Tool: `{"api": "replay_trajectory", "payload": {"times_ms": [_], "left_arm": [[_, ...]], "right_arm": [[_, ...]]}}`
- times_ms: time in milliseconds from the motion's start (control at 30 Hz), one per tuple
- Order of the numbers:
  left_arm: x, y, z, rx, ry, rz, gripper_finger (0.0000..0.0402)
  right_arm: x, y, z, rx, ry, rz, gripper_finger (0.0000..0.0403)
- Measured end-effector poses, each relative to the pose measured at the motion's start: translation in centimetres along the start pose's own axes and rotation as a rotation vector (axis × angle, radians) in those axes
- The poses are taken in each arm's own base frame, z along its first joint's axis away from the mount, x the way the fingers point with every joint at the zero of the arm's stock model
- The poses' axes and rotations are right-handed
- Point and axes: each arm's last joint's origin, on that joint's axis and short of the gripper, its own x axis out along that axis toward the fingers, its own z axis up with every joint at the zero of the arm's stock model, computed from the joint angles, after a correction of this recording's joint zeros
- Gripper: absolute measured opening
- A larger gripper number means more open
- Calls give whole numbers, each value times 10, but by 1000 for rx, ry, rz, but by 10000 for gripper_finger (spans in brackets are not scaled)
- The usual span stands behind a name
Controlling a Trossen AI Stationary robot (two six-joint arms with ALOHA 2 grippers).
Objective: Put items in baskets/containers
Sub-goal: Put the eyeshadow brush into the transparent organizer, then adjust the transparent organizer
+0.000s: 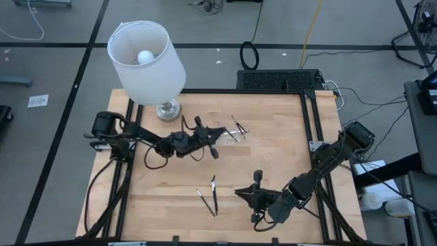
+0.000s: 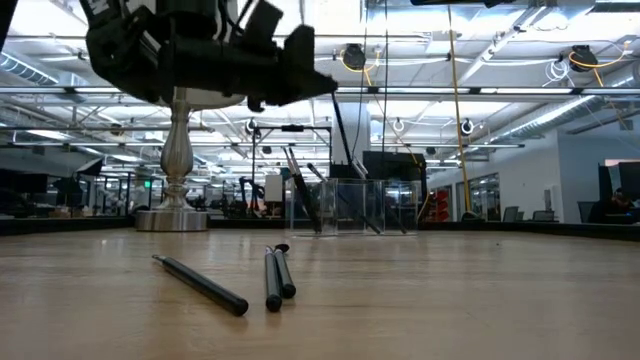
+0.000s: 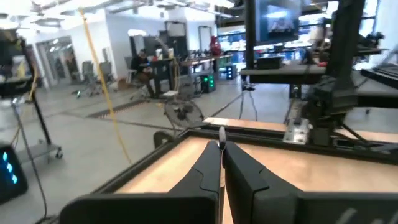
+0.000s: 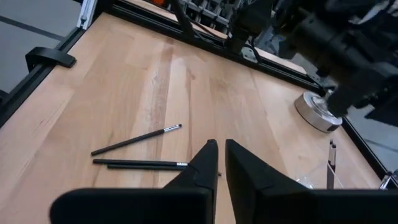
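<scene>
Handling: the loose sticks (image 4: pixel 137 163) are thin, stiff and likely very light. Round shafts on bare wood will probably roll or skid if nudged. They lie flat on the tabletop (image 1: pixel 273 164), so there is little height to get under. Best hold, in my judgement, is mid-shaft, fingers closing across the stick. Two of the three lie touching side by side and the third lies at an angle just beside them, so taking one alone from the pair looks fiddly. In the high view they sit at lower centre.

The clear tray (image 1: pixel 237 130) is at upper centre of the high view, near the lamp (image 1: pixel 147 55). It is probably light and easy to shove. Several sticks lean inside it.

Left tool (image 3: pixel 221 149): closed, just left of the tray in the high view. A pale tip pokes up between its fingertips, so it seems to grip a pinched stick (image 3: pixel 222 132).

Right tool (image 4: pixel 219 152): fingers drawn almost together with nothing seen between them, above the tabletop just right of the loose sticks in the high view.

Hard to make out:
- The tray walls nearly vanish against the wood.
- The count of sticks inside is uncertain.
- The shaft of the pinched stick is hidden by the fingers.
</scene>
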Motion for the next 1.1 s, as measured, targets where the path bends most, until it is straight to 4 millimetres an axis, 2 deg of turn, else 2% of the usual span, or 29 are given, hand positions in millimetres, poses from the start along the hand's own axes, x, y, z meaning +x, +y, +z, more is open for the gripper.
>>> {"api": "replay_trajectory", "payload": {"times_ms": [167, 433, 633, 867, 967, 1100], "left_arm": [[8, 11, -19, -64, 58, 26, 6], [13, 16, -43, -112, 107, 49, 6], [15, 19, -53, -126, 144, 63, 7], [14, 17, -49, -120, 145, 54, 81], [12, 15, -40, -80, 132, 40, 111], [6, 11, -16, -18, 102, 25, 140]], "right_arm": [[1, -1, 0, 2, 0, -2, 7], [1, -1, 0, -10, 2, 0, 1], [1, -1, 0, -20, 3, 1, 1], [2, -2, 0, -31, 6, -4, 1], [4, -4, -1, -37, 17, -11, 1], [6, -7, -5, -38, 49, -28, 1]]}}
